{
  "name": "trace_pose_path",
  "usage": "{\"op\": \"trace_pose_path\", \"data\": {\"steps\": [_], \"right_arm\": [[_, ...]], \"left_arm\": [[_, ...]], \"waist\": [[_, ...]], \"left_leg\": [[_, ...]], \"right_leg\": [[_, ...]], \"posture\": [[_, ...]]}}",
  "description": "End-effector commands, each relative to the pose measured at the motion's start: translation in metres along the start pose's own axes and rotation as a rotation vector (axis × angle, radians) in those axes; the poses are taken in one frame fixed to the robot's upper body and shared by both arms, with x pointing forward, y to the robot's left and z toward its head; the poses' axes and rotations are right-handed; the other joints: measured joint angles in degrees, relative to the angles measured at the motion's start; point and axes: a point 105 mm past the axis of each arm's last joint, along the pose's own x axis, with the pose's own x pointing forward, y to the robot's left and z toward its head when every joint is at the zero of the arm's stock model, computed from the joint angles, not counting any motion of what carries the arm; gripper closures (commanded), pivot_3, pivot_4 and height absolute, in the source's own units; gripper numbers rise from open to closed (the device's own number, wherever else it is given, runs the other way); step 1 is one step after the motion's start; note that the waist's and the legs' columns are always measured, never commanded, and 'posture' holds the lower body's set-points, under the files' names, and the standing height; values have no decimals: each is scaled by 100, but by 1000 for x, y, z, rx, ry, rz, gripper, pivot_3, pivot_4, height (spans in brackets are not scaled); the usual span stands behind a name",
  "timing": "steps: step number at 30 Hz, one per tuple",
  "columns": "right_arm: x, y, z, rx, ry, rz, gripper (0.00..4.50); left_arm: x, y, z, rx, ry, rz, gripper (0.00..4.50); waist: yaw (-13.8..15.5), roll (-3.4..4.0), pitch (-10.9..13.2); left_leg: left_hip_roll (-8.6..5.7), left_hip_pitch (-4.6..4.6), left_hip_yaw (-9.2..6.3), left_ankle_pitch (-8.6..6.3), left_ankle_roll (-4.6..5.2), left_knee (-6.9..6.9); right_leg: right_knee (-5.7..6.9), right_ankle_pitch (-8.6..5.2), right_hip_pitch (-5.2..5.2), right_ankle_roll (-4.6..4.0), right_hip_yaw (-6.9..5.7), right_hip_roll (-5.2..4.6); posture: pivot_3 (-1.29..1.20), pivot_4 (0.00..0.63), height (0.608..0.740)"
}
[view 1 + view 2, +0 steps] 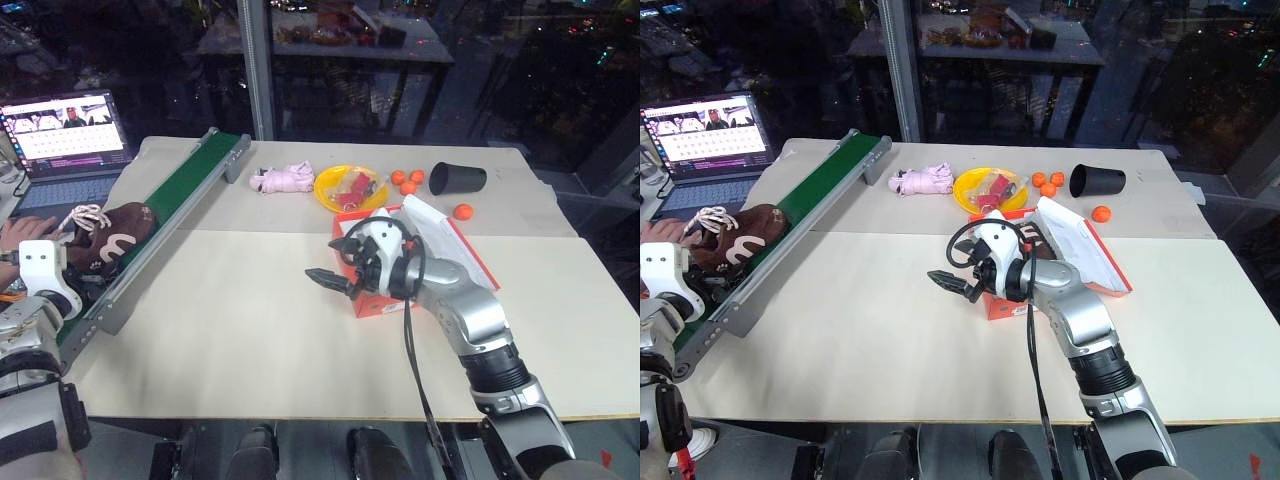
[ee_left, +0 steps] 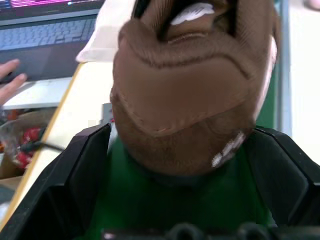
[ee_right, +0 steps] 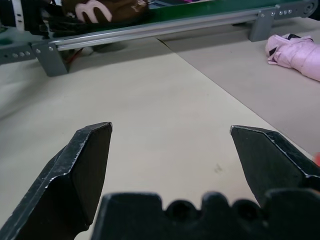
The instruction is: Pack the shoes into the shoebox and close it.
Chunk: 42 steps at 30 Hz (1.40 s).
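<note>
A dark-brown fuzzy shoe (image 1: 115, 236) with cream laces and a curvy cream side mark lies on the green conveyor belt (image 1: 190, 185) at the far left. My left gripper (image 2: 182, 132) is open, and its black fingers (image 2: 82, 170) stand close on either side of the shoe's rounded end. I cannot tell whether they press on it. The red-orange shoebox (image 1: 372, 303) sits mid-table with its white-lined lid (image 1: 445, 245) leaning open to the right. My right gripper (image 1: 335, 262) hovers open and empty above the table, just left of the box and hiding much of its inside.
A person's hand (image 1: 25, 235) rests by the shoe, beside a laptop (image 1: 65, 130). A pale pink bundle (image 1: 285, 180), a yellow plate (image 1: 332, 190), small orange balls (image 1: 408, 182) and a tipped black cup (image 1: 457, 178) lie at the back.
</note>
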Motion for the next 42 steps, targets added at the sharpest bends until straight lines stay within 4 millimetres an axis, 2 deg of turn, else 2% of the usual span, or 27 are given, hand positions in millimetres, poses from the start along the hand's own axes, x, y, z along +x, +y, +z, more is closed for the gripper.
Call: {"op": "trace_pose_path", "data": {"steps": [1,2,4,5,7,10,13,16,19,21,24,26,28,31,39,40,42], "right_arm": [[-5,2,16,-46,-39,-5,0],[-5,2,17,-47,-39,-6,0],[-5,3,19,-49,-40,-6,0],[-5,3,20,-49,-41,-6,0],[-5,3,23,-35,-53,-9,0],[-6,2,26,-17,-67,-15,0],[-6,0,31,7,-95,-25,0],[-5,-1,35,25,-116,-31,0],[-10,-11,60,230,-291,-63,0],[-19,-27,81,425,-455,-84,0],[-35,-51,98,656,-627,-119,0],[-40,-63,101,752,-681,-146,0],[-42,-66,104,791,-696,-155,0],[-50,-76,108,851,-753,-173,0],[-47,-74,106,827,-707,-205,0],[-47,-74,107,833,-712,-202,411],[-48,-72,109,826,-719,-188,693]], "left_arm": [[1,-5,1,-19,-8,-32,1201],[3,-10,2,-19,-13,-53,1599],[10,-24,10,0,-44,-115,1892],[14,-34,18,6,-73,-156,1961],[25,-61,49,6,-175,-242,2055],[28,-89,76,3,-261,-336,2159],[22,-143,113,16,-372,-496,2159],[15,-166,125,10,-398,-544,2159],[3,-205,142,-30,-437,-626,2159],[-6,-229,147,-46,-443,-694,2159],[-20,-264,153,-99,-446,-785,2159],[-29,-284,157,-114,-443,-841,2159],[-34,-292,158,-117,-438,-863,2159],[-49,-317,161,-139,-430,-956,2159],[-58,-340,148,-162,-381,-1029,2159],[-58,-341,147,-158,-379,-1033,2169],[-57,-340,147,-156,-377,-1030,2169]], "waist": [[19,0,0],[30,0,0],[85,0,0],[135,0,0],[227,0,0],[286,-10,-4],[260,-18,-5],[224,-18,-5],[132,-18,-5],[102,-18,-5],[95,-18,-5],[108,-18,-5],[107,-18,-5],[83,-13,-2],[-17,-10,-1],[-23,-10,-1],[-30,-10,-1]], "left_leg": [[0,1,0,0,0,0],[0,1,0,0,-1,0],[0,1,1,-1,-1,0],[0,1,2,-1,-1,0],[0,-4,3,0,-2,2],[4,-29,3,2,-6,16],[5,-91,2,31,27,32],[5,-95,1,35,28,28],[5,-88,0,35,30,21],[6,-86,-5,36,30,25],[6,-81,-8,37,32,36],[6,-78,-9,37,32,37],[5,-77,-10,37,33,35],[4,-78,-10,37,34,31],[3,-77,-12,39,36,33],[3,-77,-12,39,36,33],[3,-77,-13,39,36,33]], "right_leg": [[2,-1,0,1,0,0],[3,-1,0,1,0,0],[3,-2,0,0,0,-1],[2,-2,0,-1,0,-1],[1,-2,0,-4,-5,-4],[-2,2,-4,-10,-17,-5],[-2,13,-55,-5,-15,-3],[-1,14,-59,-1,-14,-2],[4,14,-59,-1,-10,1],[14,14,-58,-1,-9,3],[21,17,-51,0,-8,4],[18,18,-46,1,-8,3],[13,17,-44,2,-9,3],[11,17,-47,1,-6,4],[15,17,-47,1,-3,5],[13,17,-47,2,-3,5],[13,17,-47,2,-3,5]], "posture": [[0,150,740],[0,150,740],[0,150,740],[0,150,740],[0,150,740],[0,150,740],[0,150,740],[0,150,740],[0,150,740],[0,150,740],[0,150,740],[0,150,740],[0,150,740],[0,150,740],[0,150,740],[0,150,740],[0,150,740]]}}
